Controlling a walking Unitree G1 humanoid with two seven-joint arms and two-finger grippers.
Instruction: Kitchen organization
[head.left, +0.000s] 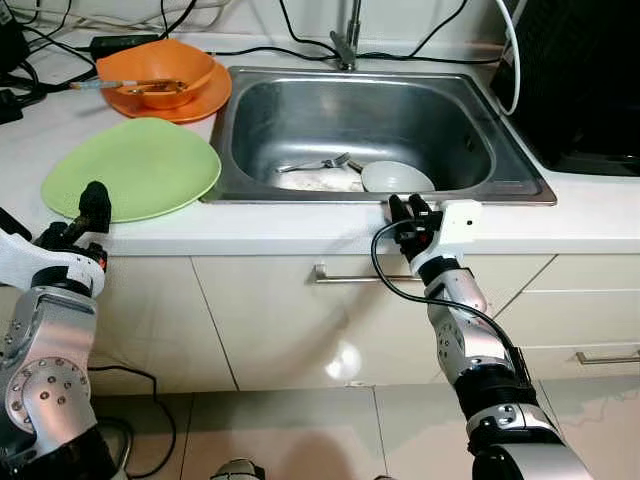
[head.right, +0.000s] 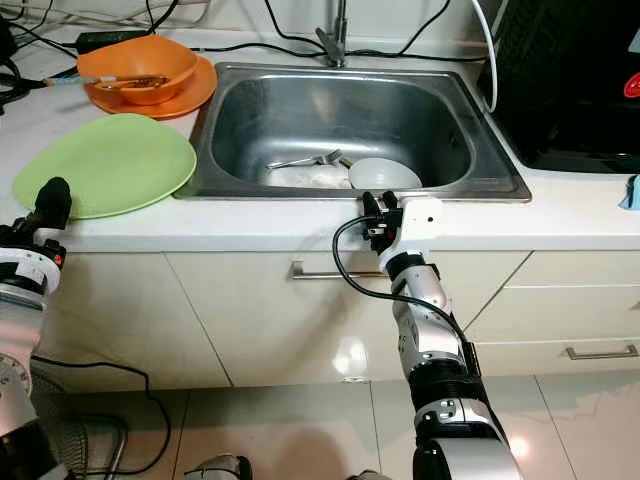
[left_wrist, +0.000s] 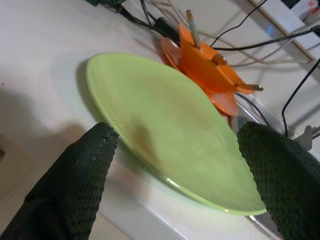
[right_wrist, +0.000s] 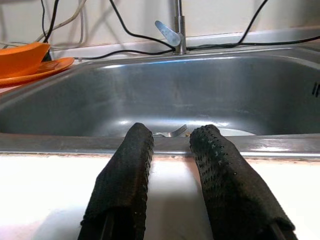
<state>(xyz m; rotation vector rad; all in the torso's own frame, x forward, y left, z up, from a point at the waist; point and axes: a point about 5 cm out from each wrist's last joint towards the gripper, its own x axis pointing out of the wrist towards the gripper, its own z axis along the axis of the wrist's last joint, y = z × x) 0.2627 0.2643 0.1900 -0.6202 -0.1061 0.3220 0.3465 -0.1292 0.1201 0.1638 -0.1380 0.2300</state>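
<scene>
Left gripper (left_wrist: 175, 165) is spread wide at the near edge of the green plate (head.left: 135, 165) on the white counter (head.left: 300, 228), holding nothing. Right gripper (head.left: 410, 210), fingers narrowly apart and empty, rests at the near rim of the sink (head.left: 260, 110), where a white bowl (head.left: 397, 177) and fork (head.left: 315, 164) lie. Far left sits an orange bowl (head.left: 165, 75) on an orange plate (head.left: 195, 105).

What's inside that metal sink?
In the sink lie a fork and a pale bowl near the front wall, beside some whitish residue. What lies under the bowl is covered.
</scene>
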